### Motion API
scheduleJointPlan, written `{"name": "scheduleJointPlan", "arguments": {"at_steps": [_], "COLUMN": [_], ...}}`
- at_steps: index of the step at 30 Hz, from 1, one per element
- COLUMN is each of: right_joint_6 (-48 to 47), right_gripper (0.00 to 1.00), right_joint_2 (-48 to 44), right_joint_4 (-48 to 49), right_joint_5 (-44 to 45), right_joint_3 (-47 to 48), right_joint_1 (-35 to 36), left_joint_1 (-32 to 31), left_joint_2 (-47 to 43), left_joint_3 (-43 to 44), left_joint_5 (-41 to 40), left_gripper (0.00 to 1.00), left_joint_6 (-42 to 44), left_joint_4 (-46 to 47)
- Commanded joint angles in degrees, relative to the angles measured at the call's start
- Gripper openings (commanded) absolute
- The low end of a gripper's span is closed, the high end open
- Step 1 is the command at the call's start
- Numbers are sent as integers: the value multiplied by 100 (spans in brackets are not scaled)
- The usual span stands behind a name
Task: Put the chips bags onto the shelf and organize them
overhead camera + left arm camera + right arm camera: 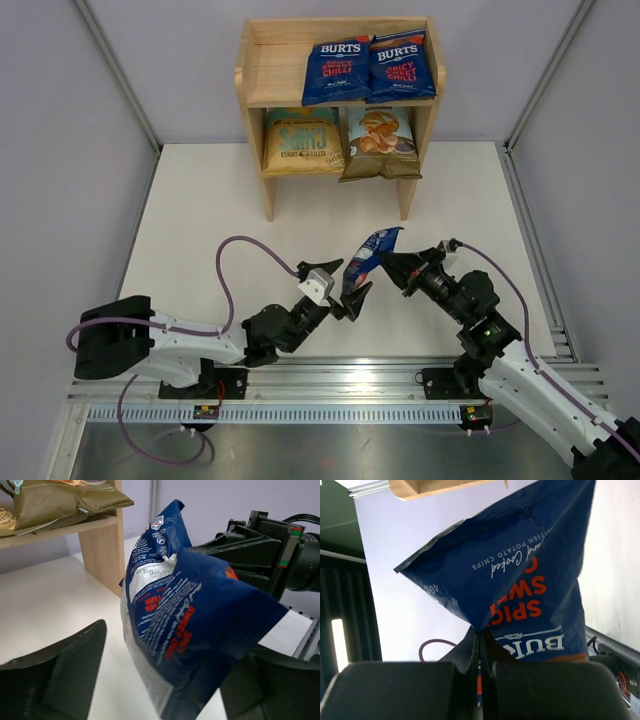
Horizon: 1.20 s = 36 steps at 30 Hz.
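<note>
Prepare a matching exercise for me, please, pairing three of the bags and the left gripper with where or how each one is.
Things:
1. yellow bag
2. brown-and-pale-blue bag
3. dark-blue bag nearest the arms
4. left gripper

Places or states:
A. pinched in the shut right gripper, above the table
B. lower tier of the shelf, right side
C. open, one finger either side of a bag
D. lower tier of the shelf, left side

Pairs: 1-D, 2-B, 3-A, 4-C.
</note>
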Motion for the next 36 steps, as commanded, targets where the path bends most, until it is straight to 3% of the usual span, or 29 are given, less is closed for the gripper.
{"name": "scheduleJointPlan", "arguments": {"at_steps": [1,5,6,9,11,12,13,15,16,20,24,25,28,32,35,36], "right_joint_6": [56,3,-6,-58,-146,-251,-374,-970,-1512,-2936,-4538,-5133,-5761,-5571,-4790,-4596], "right_gripper": [0,0,0,0,3,8,27,52,77,95,96,96,96,95,95,95], "right_joint_2": [-79,-53,-62,-158,-272,-299,-343,-465,-501,-703,-563,-484,-203,104,332,421], "right_joint_4": [41,58,58,-73,-135,-274,-432,-862,-1387,-2700,-2773,-2676,-2202,-1210,361,1279], "right_joint_5": [122,25,17,78,148,183,270,437,682,1448,1214,577,-943,-2486,-3190,-3322], "right_joint_3": [329,443,461,461,452,513,574,924,1074,1961,2288,2341,2491,2448,2071,2000], "right_joint_1": [114,193,202,211,202,202,202,202,202,202,202,202,202,202,202,202], "left_joint_1": [-32,-32,-40,-76,-85,-93,-93,-85,-85,-76,221,301,530,627,645,645], "left_joint_2": [204,292,292,117,-154,-269,-383,-735,-866,-1569,-2745,-2966,-3677,-4224,-4217,-4164], "left_joint_3": [339,375,384,419,401,366,340,296,278,208,147,129,94,322,542,559], "left_joint_5": [-381,-566,-601,-637,-637,-602,-567,-462,-400,-127,783,1040,1463,1648,2016,2113], "left_gripper": [75,66,52,21,14,14,13,13,13,13,14,14,15,13,13,13], "left_joint_6": [226,340,375,402,254,174,78,-186,-178,-1063,-2030,-2241,-2980,-3604,-3990,-4088], "left_joint_4": [491,622,605,482,289,210,1,-211,-500,-1362,-2380,-2497,-2901,-3384,-3403,-3168]}}
